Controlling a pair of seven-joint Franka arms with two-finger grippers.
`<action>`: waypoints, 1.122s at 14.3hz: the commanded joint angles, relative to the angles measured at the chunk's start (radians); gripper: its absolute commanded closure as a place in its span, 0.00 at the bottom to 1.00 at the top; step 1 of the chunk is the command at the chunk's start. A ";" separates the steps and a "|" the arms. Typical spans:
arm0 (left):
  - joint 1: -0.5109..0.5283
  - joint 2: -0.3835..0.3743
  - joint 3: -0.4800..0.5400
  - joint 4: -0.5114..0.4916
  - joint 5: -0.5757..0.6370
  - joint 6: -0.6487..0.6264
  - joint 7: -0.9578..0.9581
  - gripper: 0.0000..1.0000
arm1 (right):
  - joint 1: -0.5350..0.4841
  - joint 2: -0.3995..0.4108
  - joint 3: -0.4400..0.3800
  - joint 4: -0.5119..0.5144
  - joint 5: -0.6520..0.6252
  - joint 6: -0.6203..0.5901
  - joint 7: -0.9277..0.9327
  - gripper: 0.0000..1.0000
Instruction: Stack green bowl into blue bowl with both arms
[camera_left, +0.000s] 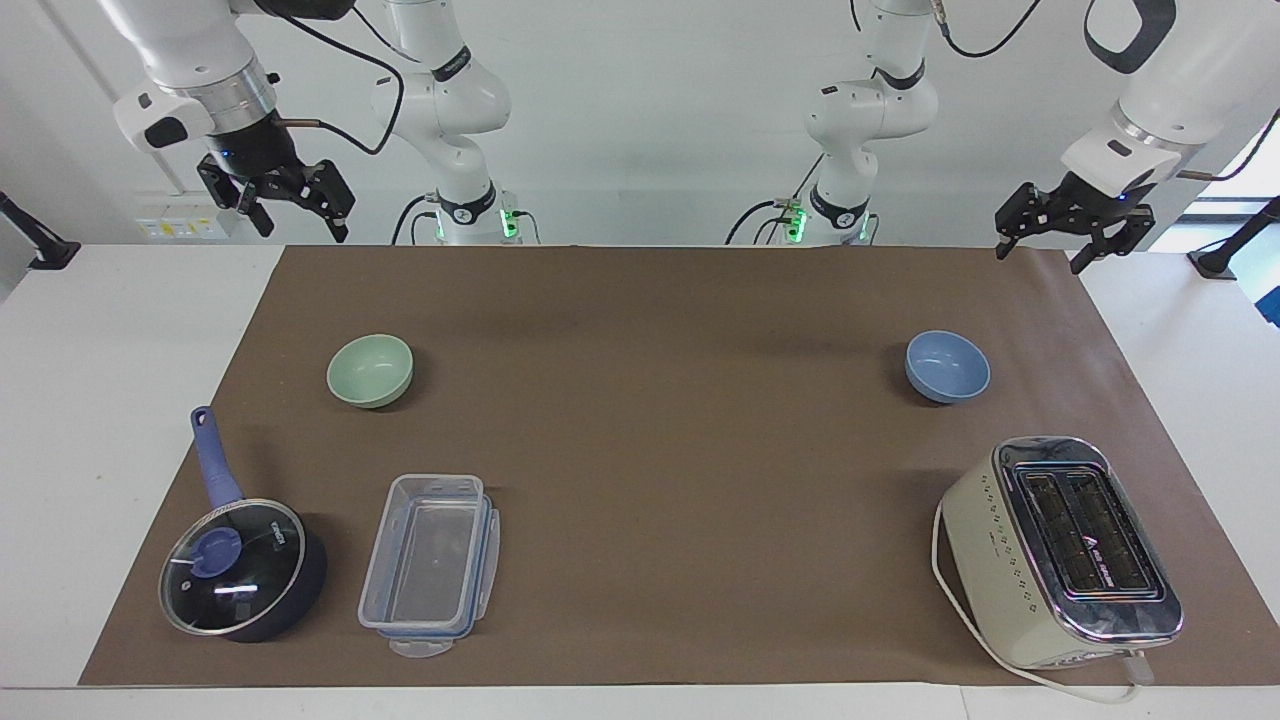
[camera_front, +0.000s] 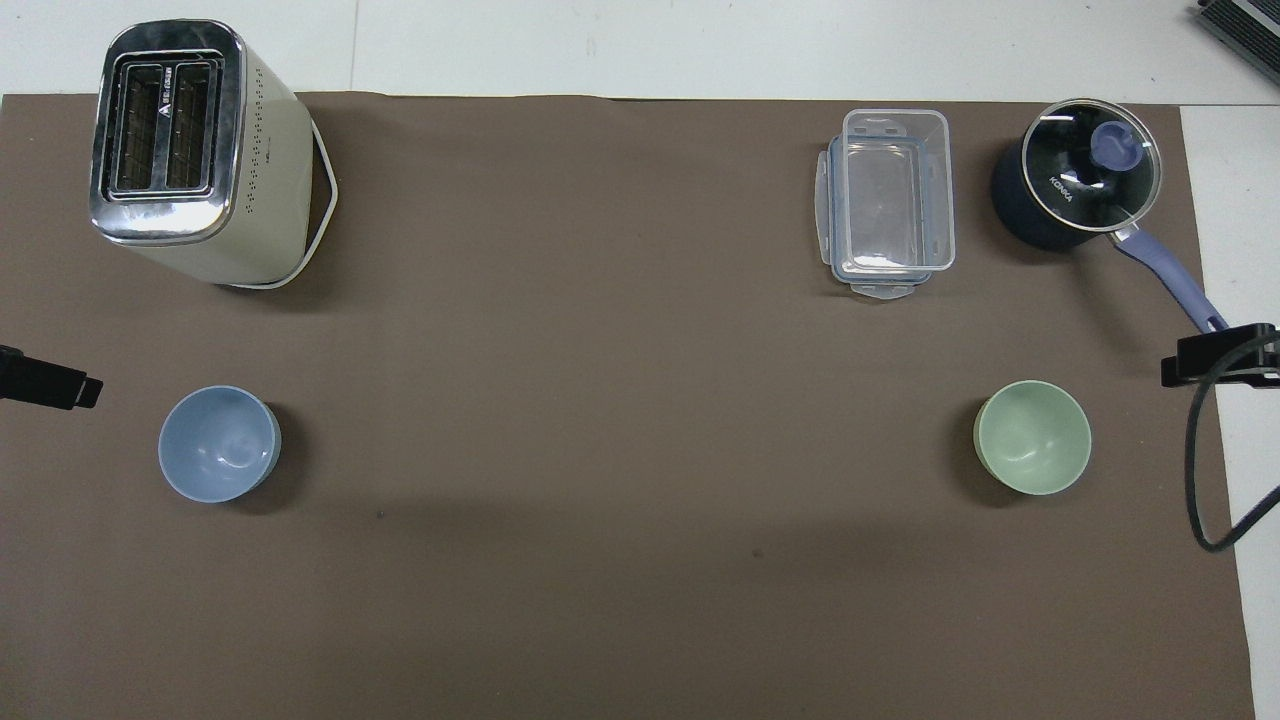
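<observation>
Green bowl (camera_front: 1033, 437) plain; saucepan lid (camera_front: 1092, 164) reads KONKA

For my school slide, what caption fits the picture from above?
Green bowl and blue bowl sit apart on the brown mat, not yet stacked.

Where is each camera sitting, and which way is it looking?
Facing view: high up across the table, looking back at the robots; both arms show in part, with the left tool and right tool open, up over the robots' end of the mat.
Overhead view: high above the robots' end, looking steeply down and forward; only tool tips peek in at the sides.
Both views share the green bowl, blue bowl, toaster, saucepan and clear container.
</observation>
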 joint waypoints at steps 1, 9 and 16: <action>0.064 -0.028 -0.007 -0.115 -0.051 0.103 0.097 0.00 | -0.011 -0.019 0.005 -0.021 0.012 0.008 -0.017 0.00; 0.150 0.005 -0.006 -0.342 -0.137 0.385 0.220 0.00 | -0.015 -0.019 0.005 -0.021 0.012 0.006 -0.019 0.00; 0.198 0.082 -0.006 -0.502 -0.238 0.607 0.369 0.00 | -0.017 -0.019 0.005 -0.021 0.012 0.008 -0.019 0.00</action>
